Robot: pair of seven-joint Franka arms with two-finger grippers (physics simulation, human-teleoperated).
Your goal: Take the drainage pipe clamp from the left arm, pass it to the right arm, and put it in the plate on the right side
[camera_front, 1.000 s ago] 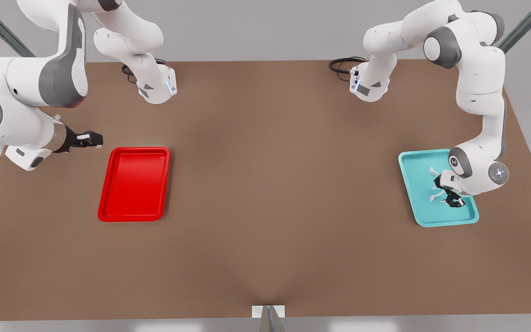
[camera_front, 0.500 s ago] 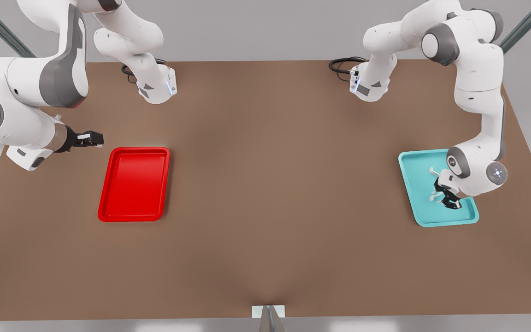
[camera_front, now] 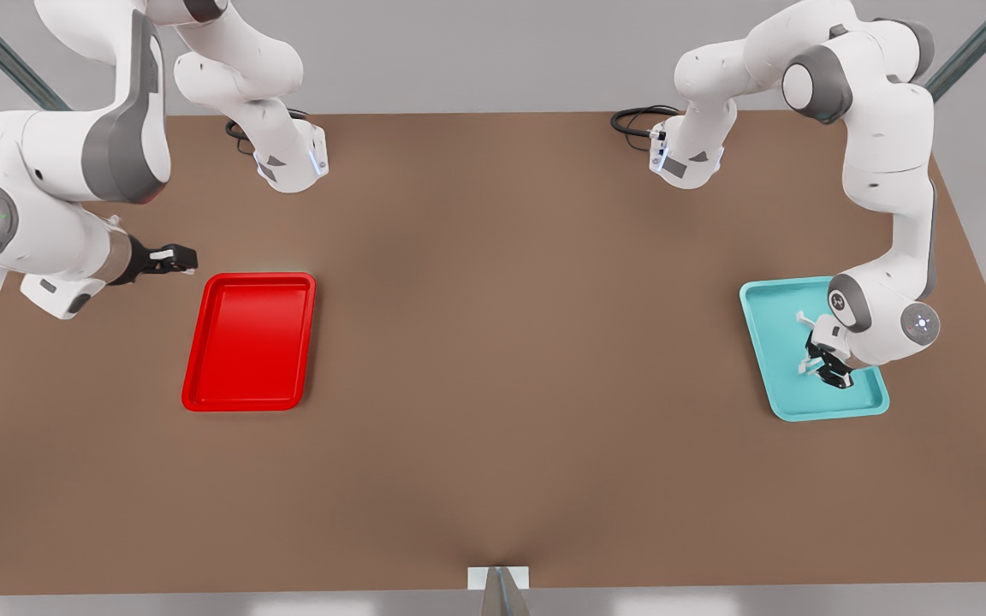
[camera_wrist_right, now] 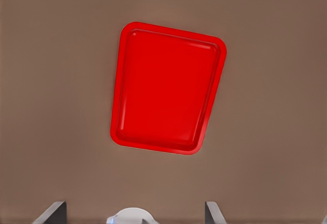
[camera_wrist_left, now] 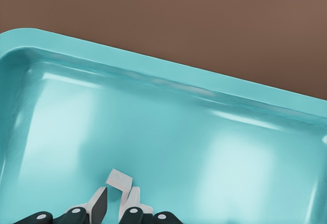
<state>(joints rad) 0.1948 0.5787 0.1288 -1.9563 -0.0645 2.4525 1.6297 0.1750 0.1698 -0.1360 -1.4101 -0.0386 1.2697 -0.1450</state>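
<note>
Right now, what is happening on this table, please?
The left gripper is down inside the teal tray at the front view's right, its fingers closing around the small white drainage pipe clamp, which looks not yet lifted. The right gripper waits open above the table, beside the red plate at the front view's left. The plate has nothing in it, so the handover is not yet done.
</note>
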